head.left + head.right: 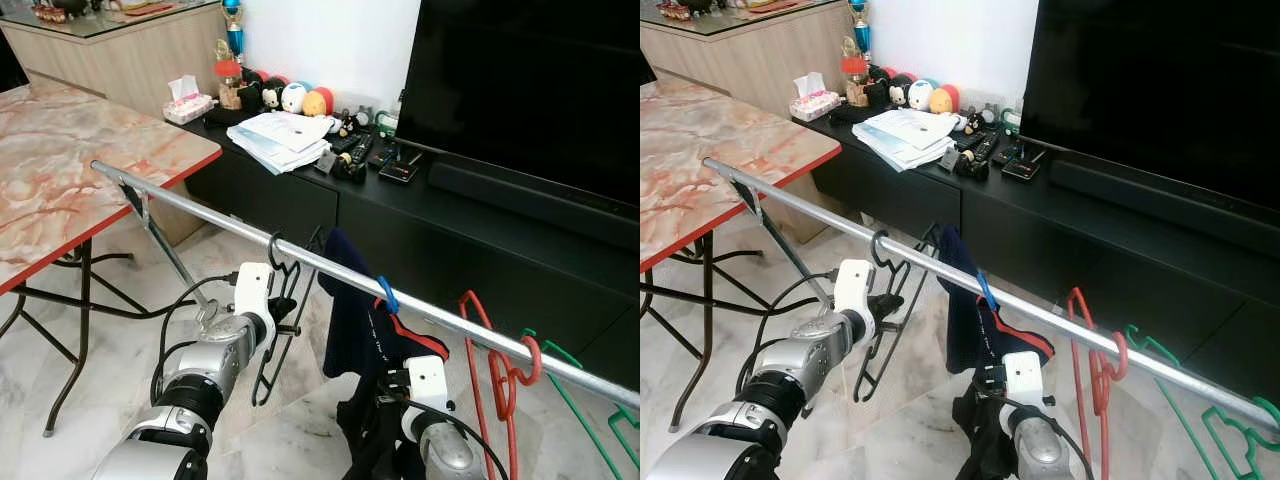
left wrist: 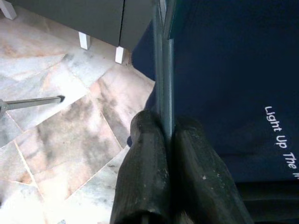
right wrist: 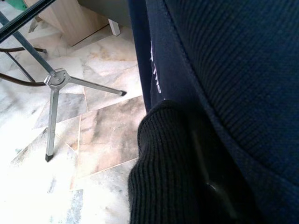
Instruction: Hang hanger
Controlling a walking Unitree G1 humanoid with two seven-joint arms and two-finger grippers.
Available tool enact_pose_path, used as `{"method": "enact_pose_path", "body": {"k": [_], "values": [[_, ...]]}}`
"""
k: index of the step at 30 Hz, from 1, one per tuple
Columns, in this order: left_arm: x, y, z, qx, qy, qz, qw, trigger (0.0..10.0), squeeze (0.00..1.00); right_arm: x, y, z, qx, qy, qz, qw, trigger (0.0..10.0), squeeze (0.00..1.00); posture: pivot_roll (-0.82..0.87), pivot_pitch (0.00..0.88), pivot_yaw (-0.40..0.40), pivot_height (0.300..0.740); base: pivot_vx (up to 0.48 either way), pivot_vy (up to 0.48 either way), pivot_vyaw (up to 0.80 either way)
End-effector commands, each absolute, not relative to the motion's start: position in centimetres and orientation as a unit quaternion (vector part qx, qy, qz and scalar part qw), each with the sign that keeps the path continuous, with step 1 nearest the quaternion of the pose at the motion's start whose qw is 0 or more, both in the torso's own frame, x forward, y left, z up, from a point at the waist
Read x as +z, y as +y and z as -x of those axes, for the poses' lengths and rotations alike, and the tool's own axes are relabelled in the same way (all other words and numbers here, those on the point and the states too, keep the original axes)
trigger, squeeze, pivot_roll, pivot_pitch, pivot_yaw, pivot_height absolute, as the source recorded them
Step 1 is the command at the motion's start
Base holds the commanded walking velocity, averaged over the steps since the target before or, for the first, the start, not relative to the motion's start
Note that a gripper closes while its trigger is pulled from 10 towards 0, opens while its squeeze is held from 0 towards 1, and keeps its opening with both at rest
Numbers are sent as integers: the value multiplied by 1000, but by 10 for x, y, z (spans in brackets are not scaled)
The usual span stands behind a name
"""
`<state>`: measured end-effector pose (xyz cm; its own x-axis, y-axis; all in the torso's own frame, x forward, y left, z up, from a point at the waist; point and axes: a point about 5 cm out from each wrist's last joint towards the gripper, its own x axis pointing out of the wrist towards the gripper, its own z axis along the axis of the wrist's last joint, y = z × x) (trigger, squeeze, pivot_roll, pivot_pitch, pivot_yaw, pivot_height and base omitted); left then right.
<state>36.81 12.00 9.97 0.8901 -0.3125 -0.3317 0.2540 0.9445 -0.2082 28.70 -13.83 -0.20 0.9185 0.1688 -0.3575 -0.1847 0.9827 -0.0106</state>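
Two silver arms rise from the lower edge of the head views. At about 7 o'clock the left gripper (image 1: pixel 288 300) reaches up toward the rail (image 1: pixel 330 265), a long silver bar slanting from 10 o'clock down to 4 o'clock. Its two black fingers (image 2: pixel 145 172) are pressed together on the thin frame of the black hanger (image 1: pixel 278 330); the wrist view shows the bar pinched between them with no gap. That hanger's hook is over the rail, and its wire body hangs down beside the left gripper.

Just to the right, at 6 o'clock, a navy garment (image 1: pixel 360 340) with red trim hangs from the rail on a blue hook (image 1: pixel 388 295). The right gripper (image 1: pixel 395 400) is pushed into the lower folds of this cloth. Its wrist view shows dark knit fabric (image 3: pixel 163 168) bunched over the fingers, and I cannot tell whether they are closed or apart.

Further along the rail, near 4 o'clock, hang a red hanger (image 1: pixel 500 370) and then a green hanger (image 1: pixel 590 400).

At 9 o'clock a marble-topped counter (image 1: pixel 60 180) with a red edge stands beside the rail's end. At 12 o'clock a black TV cabinet (image 1: pixel 300 200) carries papers (image 1: pixel 280 135), plush toys and remotes, with a large dark television (image 1: pixel 530 90) at 1 o'clock. Under it all is a marble floor (image 2: pixel 56 130), where the rail stand's tripod foot (image 3: pixel 58 81) rests.
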Motion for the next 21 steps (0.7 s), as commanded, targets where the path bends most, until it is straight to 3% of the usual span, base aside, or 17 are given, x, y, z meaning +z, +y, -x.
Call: {"method": "enact_pose_path", "body": {"k": [1,5,12,21], "values": [[95,127,-367,-134,193,55,970,0,0,0,-137,-289,90,177,21,980,10000,0,38,77,52,740,0,0,0],[98,133,-368,-117,167,11,979,0,0,0,-137,-289,90,177,21,980,10000,0,38,78,51,740,0,0,0],[114,142,-367,-107,88,8,990,0,0,-1,-137,-288,88,177,21,980,10000,0,42,82,52,740,0,0,0],[105,165,-339,-86,39,-35,995,0,0,-2,-138,-287,87,177,21,980,10000,0,45,88,50,740,0,0,0]]}}
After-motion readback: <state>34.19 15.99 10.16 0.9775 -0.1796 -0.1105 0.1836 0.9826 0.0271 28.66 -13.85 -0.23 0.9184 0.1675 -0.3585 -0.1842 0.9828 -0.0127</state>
